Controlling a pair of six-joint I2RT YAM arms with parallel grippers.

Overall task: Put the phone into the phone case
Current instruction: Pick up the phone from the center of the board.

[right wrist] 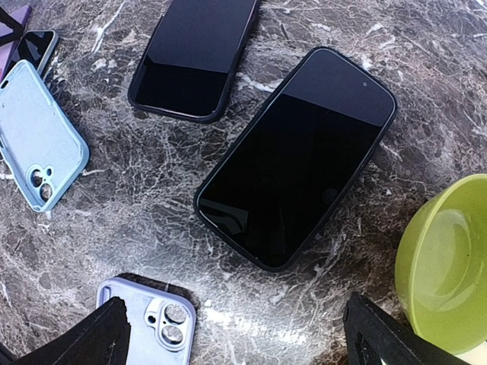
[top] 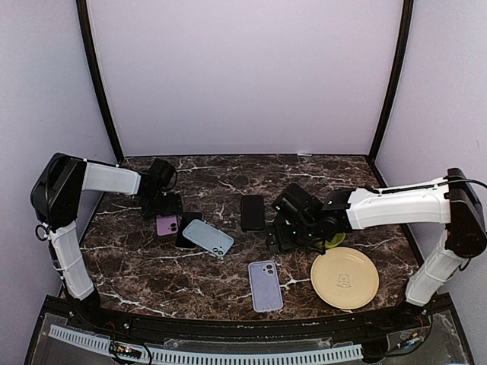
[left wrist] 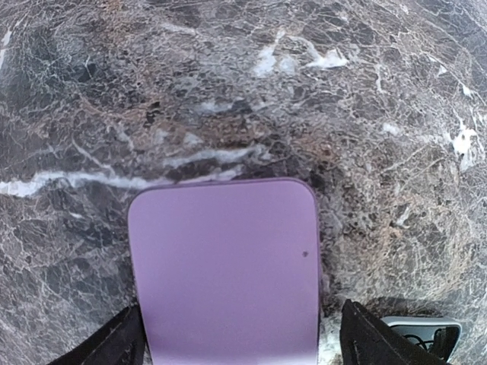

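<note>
Both spread wide, the left end effector (left wrist: 240, 328) is straddling the purple phone (left wrist: 224, 266) and the right end effector (right wrist: 234, 306) is overhanging the black phone (right wrist: 297, 156).

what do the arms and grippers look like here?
White rounded link shells on the left arm and right arm, with black joints and shoulder housings. Thin black cables run by both shoulders. Green lights glow near the right wrist. The left gripper and right gripper are black, with matte wedge-shaped fingers. No markings legible.
</note>
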